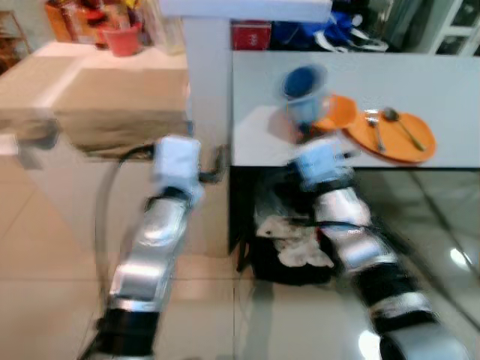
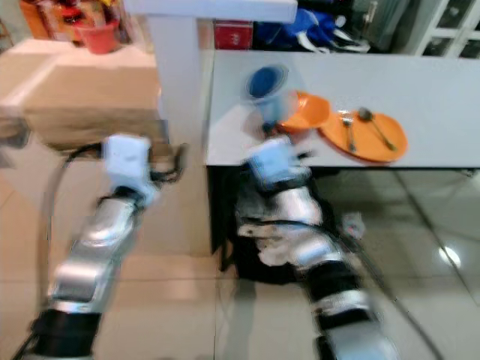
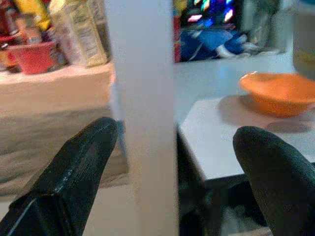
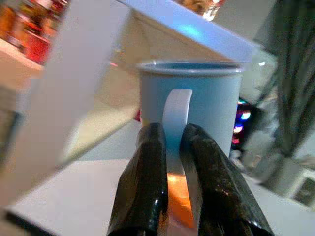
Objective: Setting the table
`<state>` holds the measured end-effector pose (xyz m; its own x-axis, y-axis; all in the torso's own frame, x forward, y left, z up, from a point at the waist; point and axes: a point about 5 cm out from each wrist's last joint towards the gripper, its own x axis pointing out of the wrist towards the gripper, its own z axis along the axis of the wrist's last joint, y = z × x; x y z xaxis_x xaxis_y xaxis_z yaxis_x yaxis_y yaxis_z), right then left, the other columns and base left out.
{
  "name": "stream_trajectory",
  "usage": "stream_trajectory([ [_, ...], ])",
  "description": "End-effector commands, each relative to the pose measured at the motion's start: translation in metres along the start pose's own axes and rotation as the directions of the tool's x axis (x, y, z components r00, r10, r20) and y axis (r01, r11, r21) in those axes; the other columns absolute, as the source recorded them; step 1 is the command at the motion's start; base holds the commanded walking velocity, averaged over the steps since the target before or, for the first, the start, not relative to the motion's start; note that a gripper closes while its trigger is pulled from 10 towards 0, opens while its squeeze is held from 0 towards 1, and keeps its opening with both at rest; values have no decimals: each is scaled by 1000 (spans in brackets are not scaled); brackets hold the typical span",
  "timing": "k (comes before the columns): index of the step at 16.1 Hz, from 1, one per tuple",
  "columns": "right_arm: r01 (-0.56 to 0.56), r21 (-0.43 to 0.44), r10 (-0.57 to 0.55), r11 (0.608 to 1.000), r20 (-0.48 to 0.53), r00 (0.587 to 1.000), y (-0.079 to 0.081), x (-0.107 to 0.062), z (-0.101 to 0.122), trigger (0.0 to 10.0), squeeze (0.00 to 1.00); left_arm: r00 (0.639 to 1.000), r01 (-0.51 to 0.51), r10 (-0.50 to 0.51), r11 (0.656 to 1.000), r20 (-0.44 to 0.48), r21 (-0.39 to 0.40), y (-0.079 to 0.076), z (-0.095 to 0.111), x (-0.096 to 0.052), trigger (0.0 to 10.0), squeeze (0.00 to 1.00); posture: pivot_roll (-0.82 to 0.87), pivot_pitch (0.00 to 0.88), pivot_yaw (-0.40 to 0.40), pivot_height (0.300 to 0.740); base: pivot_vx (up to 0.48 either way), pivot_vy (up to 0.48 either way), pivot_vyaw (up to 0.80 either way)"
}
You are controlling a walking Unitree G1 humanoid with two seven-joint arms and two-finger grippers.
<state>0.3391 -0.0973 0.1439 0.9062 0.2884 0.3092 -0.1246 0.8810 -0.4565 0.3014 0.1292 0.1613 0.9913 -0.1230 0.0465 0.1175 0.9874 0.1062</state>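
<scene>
Pinching the pale-blue plastic mug upright by its handle, rim skyward, the right gripper is hovering over the white table while the left gripper is hanging spread wide.

The cup is pale blue with a white handle, and its inside looks deep blue from above; the right gripper has glossy black fingers; the left gripper has black fingers too; both arms are silver with black bands, and each wrist carries a white block. The table is pale grey-white; the bowl is orange; the plate is orange as well, and the fork and spoon on it are metal grey. The post is white; the counter is beige; the tub is red; the floor has cream tiles.
</scene>
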Motion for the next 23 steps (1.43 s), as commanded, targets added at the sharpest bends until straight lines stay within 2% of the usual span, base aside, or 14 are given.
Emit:
stream_trajectory([
  [1, 37, -19, -37, 999, 14, 999, -16, 1, 0, 0, 0, 999, 26, -26, 1000, 21, -5, -9, 6, 2, 10000, 0, 8, 0, 21, 740, 326, -349, 0],
  [15, 37, -30, -36, 999, 10, 999, -16, 0, -1, 0, 0, 998, 53, -53, 999, 30, 5, -11, 7, 3, 10000, 0, 6, 0, 28, 740, 345, -329, 0],
  [20, 30, -31, -30, 999, 16, 999, -15, 2, 0, 0, 0, 999, 36, -36, 999, 32, 15, -10, 7, 4, 10000, 0, 9, 0, 25, 740, 0, 0, 0],
  [23, 30, -32, -29, 999, 20, 999, -14, 2, 1, 0, 0, 998, 44, -45, 999, 45, 14, -10, 8, 4, 10000, 0, 8, 0, 24, 740, 465, 0, 0],
])
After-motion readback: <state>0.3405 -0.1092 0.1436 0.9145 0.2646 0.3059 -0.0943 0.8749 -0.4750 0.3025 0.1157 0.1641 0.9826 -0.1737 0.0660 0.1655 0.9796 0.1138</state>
